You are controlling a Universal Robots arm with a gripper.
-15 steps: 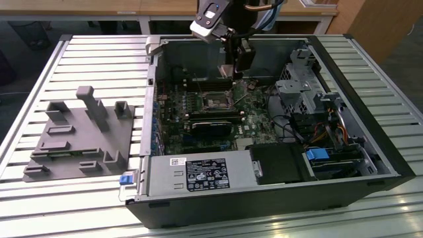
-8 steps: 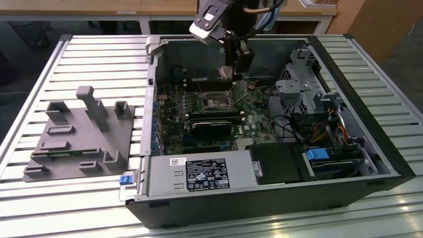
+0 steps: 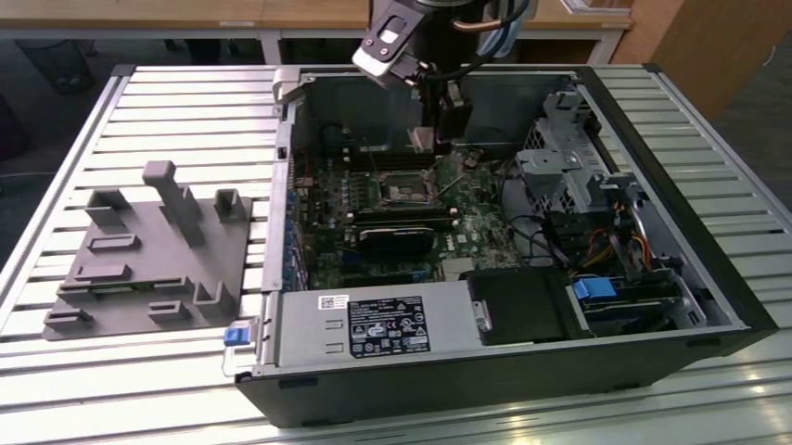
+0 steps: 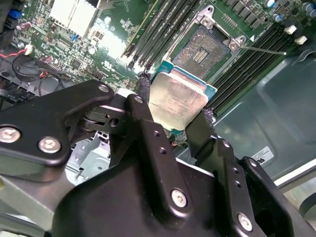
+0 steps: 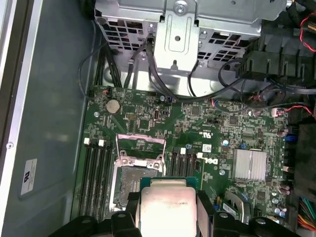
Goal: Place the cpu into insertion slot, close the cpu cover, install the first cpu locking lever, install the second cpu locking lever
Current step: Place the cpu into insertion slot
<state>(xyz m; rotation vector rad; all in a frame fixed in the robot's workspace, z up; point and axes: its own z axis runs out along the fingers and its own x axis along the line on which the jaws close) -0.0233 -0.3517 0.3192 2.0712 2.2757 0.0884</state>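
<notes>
A robot arm's black gripper (image 4: 176,101) clamps the cpu (image 4: 178,98) by two opposite edges, its fingers (image 4: 144,91) closed tight against the chip, above the motherboard (image 5: 197,123) of an opened computer case (image 3: 495,389) lying on a slatted metal table (image 3: 185,93). The chip's pale silver face points toward both wrist cameras.

The cpu hangs clear of the board, not seated. In the second wrist view the insertion slot (image 4: 205,48) lies just beyond the chip's far edge, its dark contact field uncovered. In the first wrist view the chip's corner overlaps the near edge of the slot. The cpu cover (image 5: 140,164) is swung open at the slot's far side, with green board showing through its window. A thin silver locking lever (image 4: 261,50) juts out from one corner of the socket, unlatched.

Long black memory slots (image 5: 96,173) flank the socket on both sides.

In the exterior view the arm reaches down near the case's rear wall, and a labelled power supply (image 3: 371,324) fills the near end of the case. On the table toward the exterior view's left sits a grey moulded fixture (image 3: 136,269), well apart from the gripper.
</notes>
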